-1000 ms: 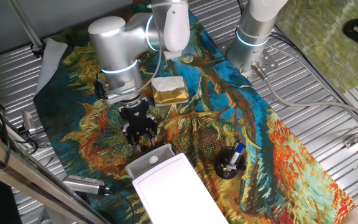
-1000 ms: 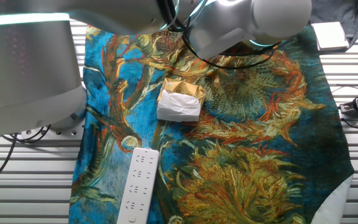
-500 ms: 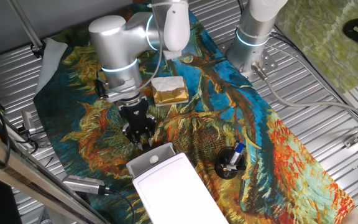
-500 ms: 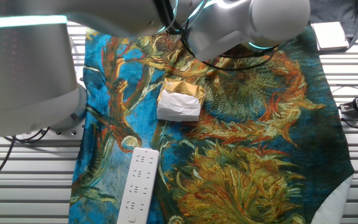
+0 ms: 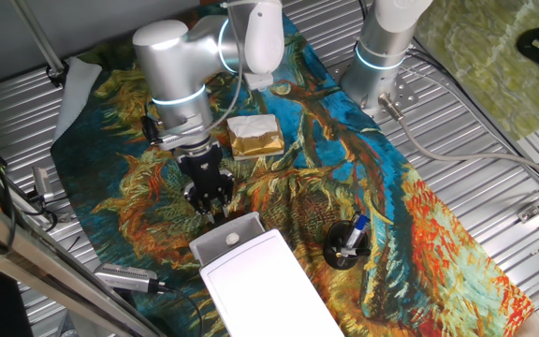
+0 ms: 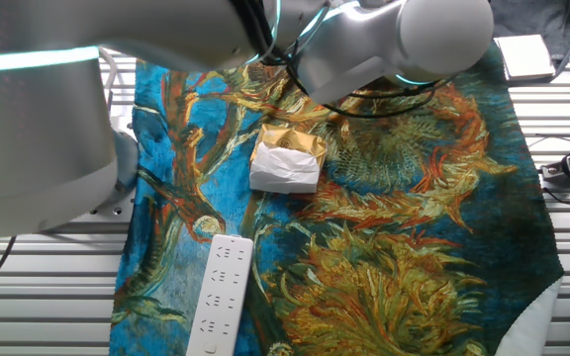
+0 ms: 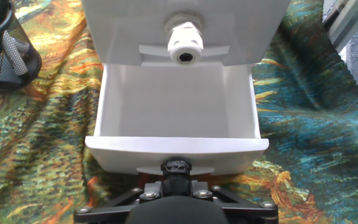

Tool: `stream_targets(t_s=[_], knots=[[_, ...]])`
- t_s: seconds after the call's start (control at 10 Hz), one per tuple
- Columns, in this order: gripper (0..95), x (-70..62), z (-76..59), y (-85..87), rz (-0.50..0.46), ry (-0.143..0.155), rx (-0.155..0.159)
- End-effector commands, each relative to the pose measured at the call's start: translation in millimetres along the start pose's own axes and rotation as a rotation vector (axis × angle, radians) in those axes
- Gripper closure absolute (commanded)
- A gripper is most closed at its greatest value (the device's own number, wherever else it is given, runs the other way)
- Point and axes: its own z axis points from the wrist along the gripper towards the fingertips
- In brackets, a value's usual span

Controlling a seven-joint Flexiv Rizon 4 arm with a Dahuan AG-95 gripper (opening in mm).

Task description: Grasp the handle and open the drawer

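The handle is hidden behind the gripper (image 5: 215, 212) body; from the hand view its fingertips cannot be made out, so whether it grips cannot be told. The drawer (image 7: 178, 112) stands pulled out from the white box (image 5: 260, 281), its front wall against the gripper.

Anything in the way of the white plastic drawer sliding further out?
Nothing visible. Ahead of the white plastic drawer lies only patterned cloth, the gripper at its front. The black mesh pen holder and white-and-gold block sit off to the sides.
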Motion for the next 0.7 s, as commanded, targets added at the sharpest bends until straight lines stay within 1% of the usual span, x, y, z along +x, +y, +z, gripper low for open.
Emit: stream_targets(t_s=[0.1, 0.7], knots=[[95.0, 2.9, -3.6, 1.2, -0.005, 0.005, -0.002], [95.0, 13.9, -9.9, 4.2, -0.021, 0.007, -0.003]])
